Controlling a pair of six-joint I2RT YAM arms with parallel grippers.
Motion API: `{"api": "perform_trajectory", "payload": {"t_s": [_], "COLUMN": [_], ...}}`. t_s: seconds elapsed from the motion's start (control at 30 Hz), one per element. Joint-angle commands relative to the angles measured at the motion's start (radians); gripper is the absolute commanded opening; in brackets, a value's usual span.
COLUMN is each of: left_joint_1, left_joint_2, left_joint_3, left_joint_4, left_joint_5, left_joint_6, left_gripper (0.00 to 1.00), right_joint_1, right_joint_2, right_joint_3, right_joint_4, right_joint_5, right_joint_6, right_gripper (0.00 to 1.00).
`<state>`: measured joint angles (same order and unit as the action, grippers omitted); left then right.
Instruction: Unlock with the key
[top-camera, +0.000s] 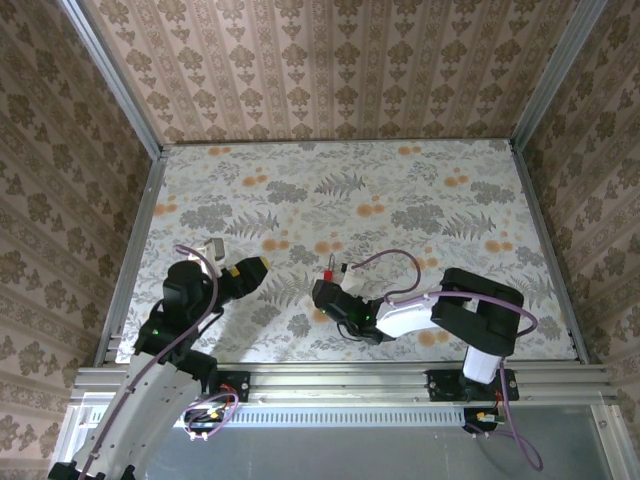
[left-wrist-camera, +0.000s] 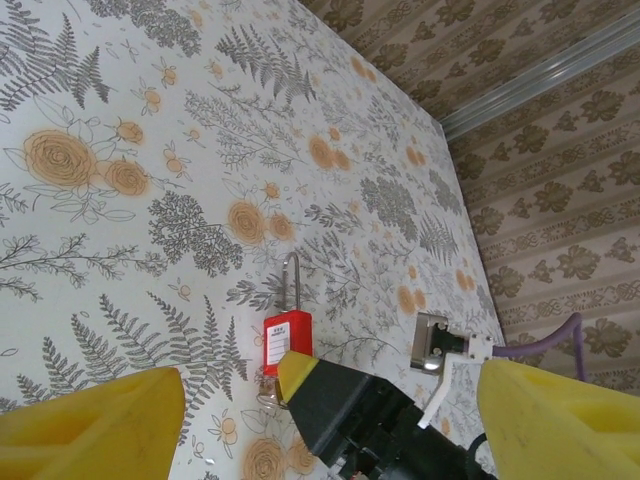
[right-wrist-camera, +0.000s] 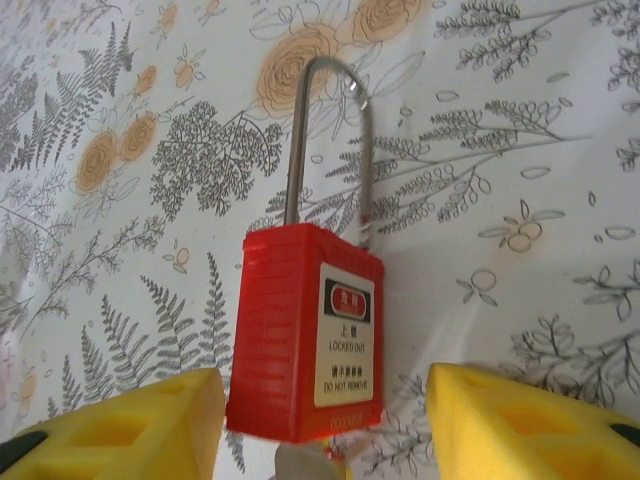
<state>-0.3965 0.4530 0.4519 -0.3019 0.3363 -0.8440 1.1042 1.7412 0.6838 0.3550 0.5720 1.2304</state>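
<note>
A red padlock (right-wrist-camera: 305, 340) with a white label lies on the floral table, its silver shackle (right-wrist-camera: 330, 130) pointing away from my right gripper (right-wrist-camera: 325, 440). That gripper is open, one yellow finger on each side of the lock body and the right one well apart from it. A small grey metal piece, apparently the key (right-wrist-camera: 300, 468), pokes out at the padlock's bottom edge, mostly cut off. In the left wrist view the padlock (left-wrist-camera: 287, 335) sits just beyond the right gripper's yellow tip, with a thin ring below it. My left gripper (left-wrist-camera: 330, 425) hangs open and empty.
The floral tabletop (top-camera: 400, 200) is walled by patterned panels with metal rails along the sides. In the top view the padlock (top-camera: 330, 272) is at the right gripper (top-camera: 330, 285), and the left gripper (top-camera: 250, 268) hovers to its left. A purple cable (top-camera: 385, 258) loops over the right wrist.
</note>
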Motion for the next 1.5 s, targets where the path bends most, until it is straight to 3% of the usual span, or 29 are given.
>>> {"api": "perform_trajectory", "payload": {"t_s": [0.0, 0.2, 0.4, 0.67, 0.8, 0.97, 1.17, 1.47], "left_joint_1": [0.010, 0.012, -0.019, -0.308, -0.357, -0.376, -0.408, -0.433], "left_joint_2": [-0.012, 0.000, 0.092, 0.447, 0.674, 0.892, 1.076, 1.227], "left_joint_3": [0.004, 0.017, 0.043, 0.179, 0.290, 0.424, 0.555, 0.644], "left_joint_4": [-0.005, -0.011, -0.002, 0.041, 0.045, 0.030, -0.019, -0.077], "left_joint_5": [-0.004, -0.003, 0.010, -0.172, -0.196, -0.204, -0.191, -0.173], "left_joint_6": [0.003, 0.022, 0.084, 0.276, 0.364, 0.436, 0.473, 0.470], "left_gripper": [0.78, 0.79, 0.78, 0.76, 0.67, 0.54, 0.51, 0.48], "right_joint_1": [0.006, 0.005, -0.014, -0.188, -0.293, -0.335, -0.359, -0.395], "right_joint_2": [-0.036, -0.146, -0.317, -0.706, -0.835, -0.897, -0.919, -0.962], "right_joint_3": [-0.040, -0.033, -0.033, -0.026, -0.030, -0.043, -0.086, -0.127], "right_joint_4": [-0.206, -0.341, -0.439, -0.716, -0.803, -0.844, -0.823, -0.812], "right_joint_5": [-0.063, -0.061, -0.030, -0.081, -0.147, -0.176, -0.217, -0.254], "right_joint_6": [0.103, 0.097, -0.040, -0.283, -0.367, -0.401, -0.398, -0.417], "right_gripper": [0.63, 0.68, 0.77, 1.00, 1.00, 1.00, 1.00, 1.00]}}
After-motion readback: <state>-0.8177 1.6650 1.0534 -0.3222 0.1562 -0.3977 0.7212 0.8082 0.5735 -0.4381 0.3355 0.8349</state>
